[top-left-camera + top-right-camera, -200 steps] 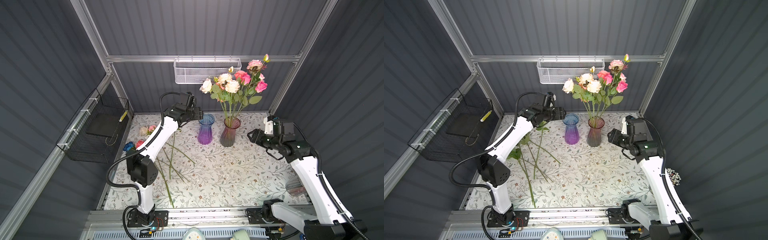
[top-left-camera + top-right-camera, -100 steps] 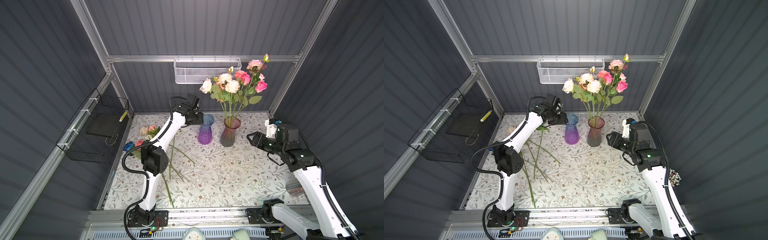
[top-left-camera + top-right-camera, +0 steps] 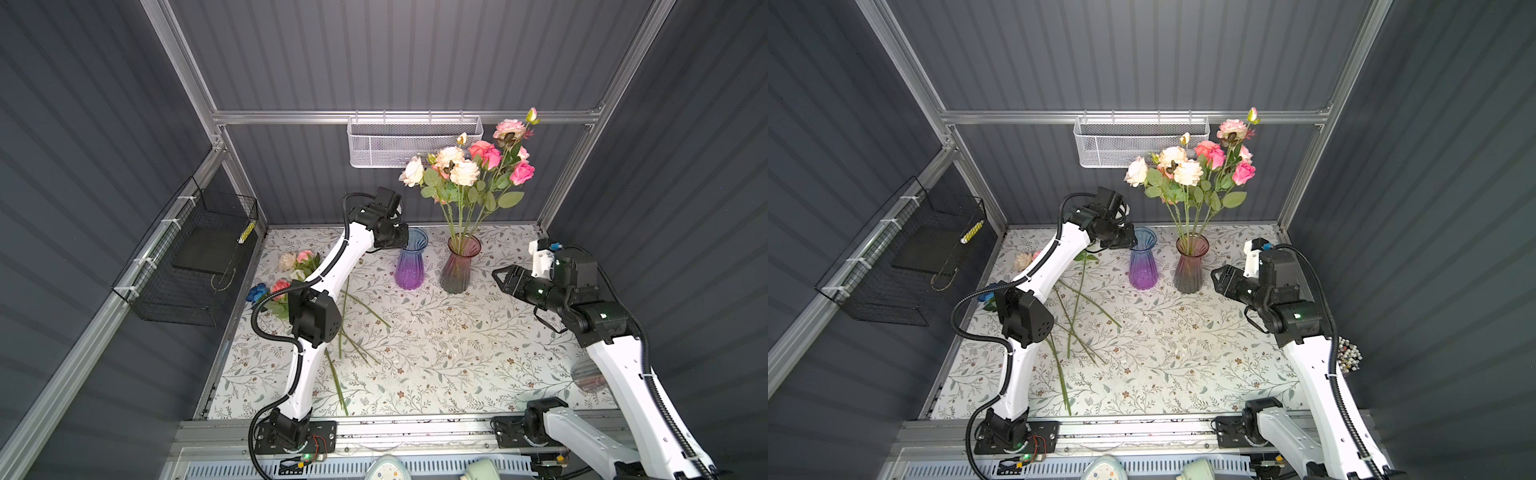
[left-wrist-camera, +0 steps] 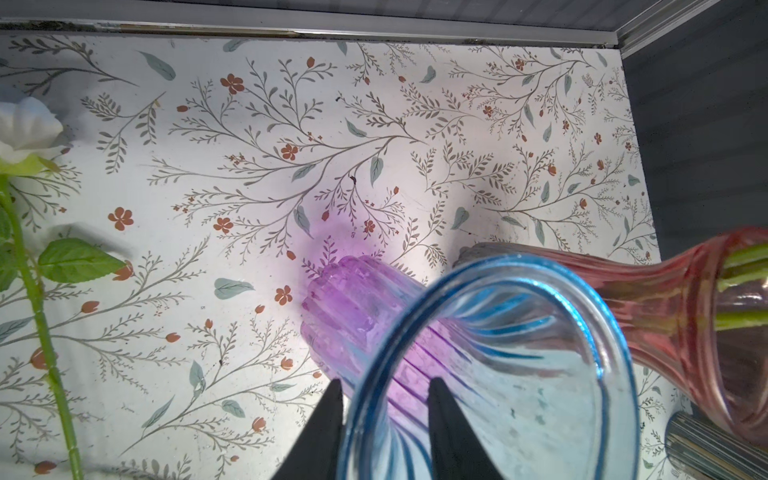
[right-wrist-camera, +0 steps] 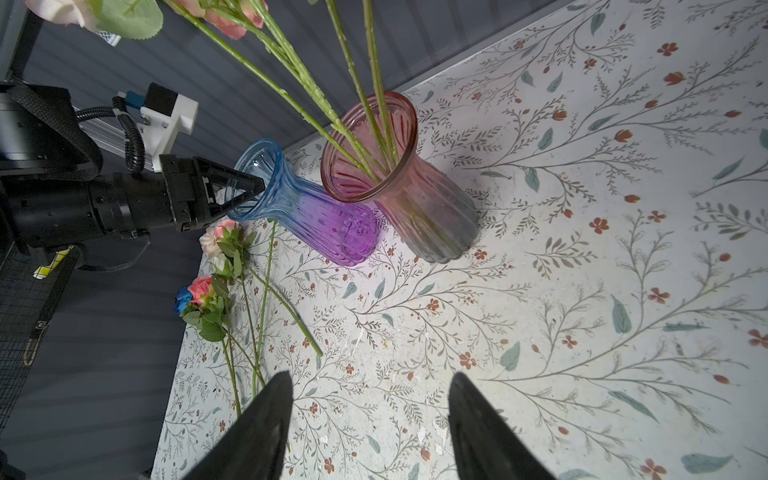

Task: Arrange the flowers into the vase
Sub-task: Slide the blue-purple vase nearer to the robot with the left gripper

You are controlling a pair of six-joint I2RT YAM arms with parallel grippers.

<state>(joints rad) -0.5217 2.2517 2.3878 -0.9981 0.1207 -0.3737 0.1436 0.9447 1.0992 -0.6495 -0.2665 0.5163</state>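
Flowers (image 3: 465, 172), pink and cream, stand in the pink vase (image 3: 460, 266) at upper centre of both top views, with their stems in its mouth. Loose flowers (image 3: 297, 262) lie on the mat (image 3: 457, 353) at left centre. Their heads are near the left wall, one of them blue. Their stems run toward the lower edge, partly under the left arm (image 3: 332, 266). The blue vase (image 3: 410, 262) stands upright just left of the pink vase.

The left gripper (image 4: 385, 382) is at the blue vase's rim. In the left wrist view one finger is outside the glass and one inside, with the jaws narrowed around the rim. I cannot tell whether they pinch it.

The right gripper (image 3: 498, 275) hangs at right centre, pointing toward the pink vase but apart from it. Its fingers (image 5: 266, 424) are spread wide and hold nothing.
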